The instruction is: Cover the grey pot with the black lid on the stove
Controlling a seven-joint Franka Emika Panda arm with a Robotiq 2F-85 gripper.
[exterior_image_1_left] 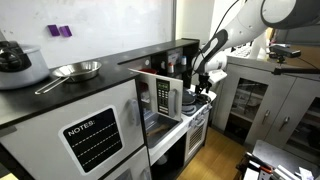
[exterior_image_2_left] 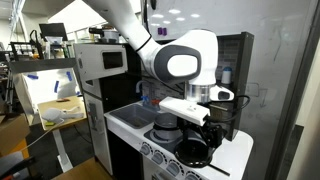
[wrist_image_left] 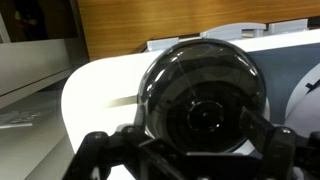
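The claw [wrist_image_left: 185,152] reaches into the wrist view from the bottom edge, with 1 dark finger [wrist_image_left: 97,150] on each side of the black lid [wrist_image_left: 205,95]. The lid fills the middle of that view: a glossy round dome with ringed reflections, sitting between the 2 fingers. The fingers stand wide apart around it, but I cannot tell whether they press on its rim or only flank it.

Past the lid, beyond the claw, lies the rounded white top of the stove [wrist_image_left: 100,90], with a wood-coloured floor behind it.

In an exterior view the claw [exterior_image_2_left: 190,118] hangs below the big white wrist, low over the white stove [exterior_image_2_left: 128,118]. A small greyish cylinder, apparently the grey pot [exterior_image_2_left: 165,127], stands on the cooktop just beside and below the claw. It is dim, so its rim cannot be judged. In one exterior view the lid itself is too small and dark to pick out, but in the other it shows plainly at the claw.

In an exterior view the claw [exterior_image_1_left: 205,88] is above the stove [exterior_image_1_left: 195,120], and a microwave [exterior_image_1_left: 160,97] is close beside it. Well away from the claw, on the black table [exterior_image_1_left: 60,97], sit a shallow silver pan [exterior_image_1_left: 78,70] and a large pale pot [exterior_image_1_left: 15,65] with a dark lid.
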